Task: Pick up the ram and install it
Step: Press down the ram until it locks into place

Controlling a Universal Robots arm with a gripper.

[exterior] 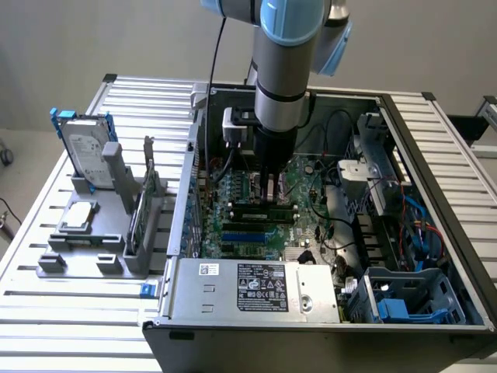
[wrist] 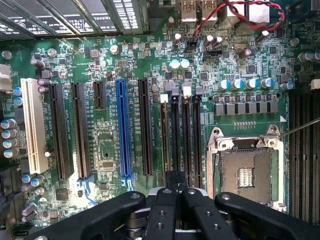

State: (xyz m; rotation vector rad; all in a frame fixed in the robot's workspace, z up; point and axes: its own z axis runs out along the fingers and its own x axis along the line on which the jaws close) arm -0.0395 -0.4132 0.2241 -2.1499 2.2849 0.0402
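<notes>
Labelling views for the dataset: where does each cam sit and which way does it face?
Exterior view: off the arm, above the open PC case, looking down at its motherboard and the parts stand at that view's left; the arm's column shows.
Wrist view: on the wrist, facing straight into the motherboard; the shut claw shows.
Shared: the motherboard, its memory slots under the claw.

The open computer case [exterior: 435, 233] lies on the bench [exterior: 46, 311]. To the exterior view's left of the case stands a holder [exterior: 93, 249] with the hard drive [exterior: 87, 151] upright at its far end and the processor [exterior: 78, 216] flat nearer. Inside the case, the end effector [exterior: 270, 194] hangs over the motherboard [exterior: 256, 217], above the memory slots [wrist: 181, 140], beside the processor socket [wrist: 246, 172].
</notes>
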